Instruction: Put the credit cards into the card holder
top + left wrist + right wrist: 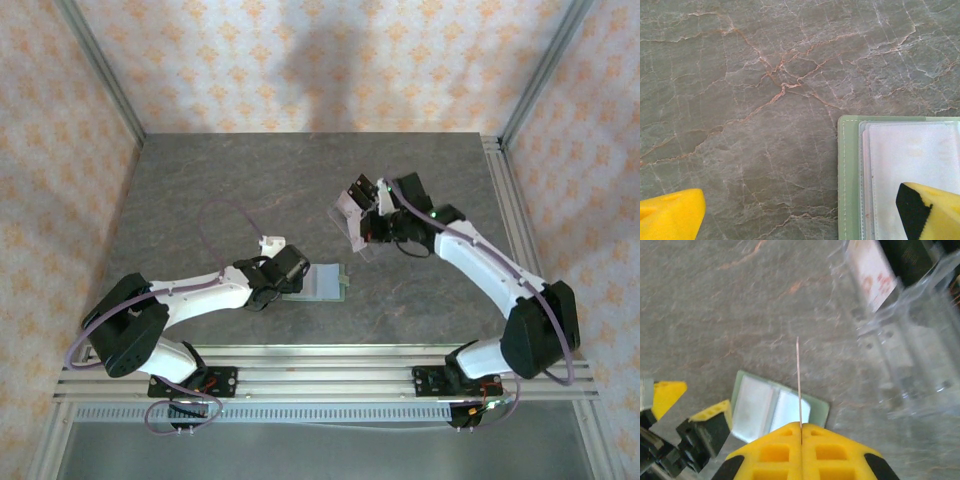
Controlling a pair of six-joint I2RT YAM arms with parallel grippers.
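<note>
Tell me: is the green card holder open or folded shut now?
Open. The card holder lies spread flat on the table, its pale inner pockets facing up inside the green stitched edge.

Grey tabletop (pixel 765 90) veined with reddish cracks. The open card holder (pixel 848 175) lies at lower right, cut off by the frame's edges: a sage-green stitched border frames pale, whitish-pink pockets (pixel 910 155) layered one on another. The left jaws stand wide apart. One yellow fingertip (pixel 670 215) sits over bare tabletop at lower left, and the other, black-padded fingertip (pixel 935 212) overlaps the pockets. Whether it touches them cannot be told.
</note>
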